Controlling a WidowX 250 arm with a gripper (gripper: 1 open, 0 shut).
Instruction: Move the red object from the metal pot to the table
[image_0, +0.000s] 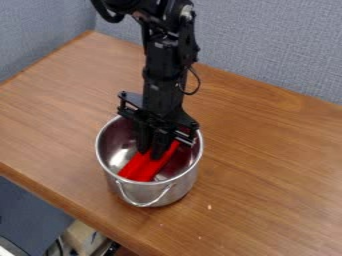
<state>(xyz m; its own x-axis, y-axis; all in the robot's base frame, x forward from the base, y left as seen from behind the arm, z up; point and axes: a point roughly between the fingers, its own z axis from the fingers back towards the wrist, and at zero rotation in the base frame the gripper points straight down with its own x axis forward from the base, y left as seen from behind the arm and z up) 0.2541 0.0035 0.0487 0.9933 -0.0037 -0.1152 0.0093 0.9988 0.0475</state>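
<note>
- your pincer (160, 140) points down inside the pot's mouth, at the red block; you cannot tell from here whether it is wide, narrow or gripping.
- the block (150, 163) lies in the pot, tilted, with one end under the pincer and the other toward the near wall.
- the pot (150, 188) stands upright on the table, its wire handle (144, 203) hanging down the near side.
- the wooden table (267, 150) stretches out around the pot.
- behind it is a grey wall (281, 45).

Grey-blue textured partition (267, 45) — behind; dark grey surface (30, 215) — lower left corner.
</note>
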